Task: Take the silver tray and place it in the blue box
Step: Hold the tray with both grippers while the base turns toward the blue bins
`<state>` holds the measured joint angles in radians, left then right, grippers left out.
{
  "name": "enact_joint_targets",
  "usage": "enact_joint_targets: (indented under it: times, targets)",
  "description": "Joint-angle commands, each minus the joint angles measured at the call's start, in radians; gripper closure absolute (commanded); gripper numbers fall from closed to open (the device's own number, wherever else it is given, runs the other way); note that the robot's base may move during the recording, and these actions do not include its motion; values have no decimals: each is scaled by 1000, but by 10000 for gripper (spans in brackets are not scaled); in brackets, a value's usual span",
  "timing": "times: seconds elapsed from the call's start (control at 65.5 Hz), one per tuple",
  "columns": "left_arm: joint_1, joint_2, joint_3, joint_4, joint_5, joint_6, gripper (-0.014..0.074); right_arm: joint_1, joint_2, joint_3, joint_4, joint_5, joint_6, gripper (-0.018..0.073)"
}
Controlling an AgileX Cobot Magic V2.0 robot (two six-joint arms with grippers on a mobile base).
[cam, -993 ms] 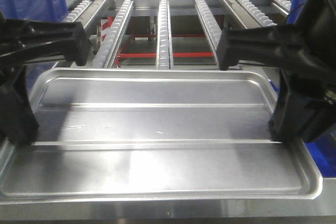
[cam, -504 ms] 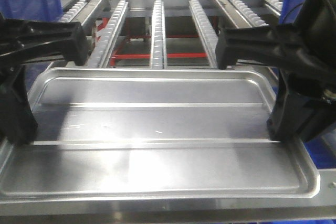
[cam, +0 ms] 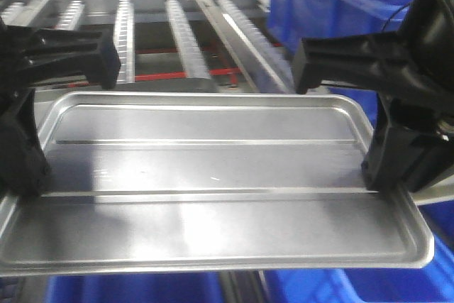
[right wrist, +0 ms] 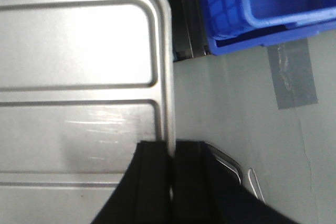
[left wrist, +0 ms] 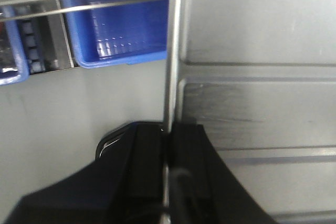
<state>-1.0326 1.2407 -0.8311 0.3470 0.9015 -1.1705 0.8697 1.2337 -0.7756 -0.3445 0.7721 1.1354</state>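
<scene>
The silver tray (cam: pixel 213 168) is held level between both arms and fills the front view. My left gripper (cam: pixel 30 186) is shut on its left rim and my right gripper (cam: pixel 383 182) on its right rim. In the left wrist view the black fingers (left wrist: pixel 149 150) pinch the tray's rim (left wrist: pixel 170 51), with the gripper (left wrist: pixel 167 128) closed tight. The right wrist view shows the same: gripper (right wrist: pixel 172 148) clamped on the tray (right wrist: pixel 79 51) beside a rounded corner. Bright blue plastic of the blue box (cam: pixel 135 289) shows under the tray's near edge; its rim is hidden.
A roller conveyor (cam: pixel 177 33) with a red frame lies behind the tray at the back left. Tall blue crates (cam: pixel 333 5) stand at the back right. Wrist views show open blue crates (left wrist: pixel 121 30) (right wrist: pixel 262 3) on a grey floor and grey tape (right wrist: pixel 291 77).
The background has slid left: the conveyor moved to the back left and blue crates appeared at the right. Blue plastic replaced the metal edge below the tray. Both grips are unchanged.
</scene>
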Motion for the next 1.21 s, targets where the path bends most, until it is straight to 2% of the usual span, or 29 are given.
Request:
enact_joint_targets:
  times: [0.0,1.191]
  targets:
    - [-4,-30,-24,31,7,-10,603,-1,-29,-23,-49,-2,2,501]
    - [-4,-30,-24,31,7,-10,602,-1,-29,-23,-49,-2,2,501]
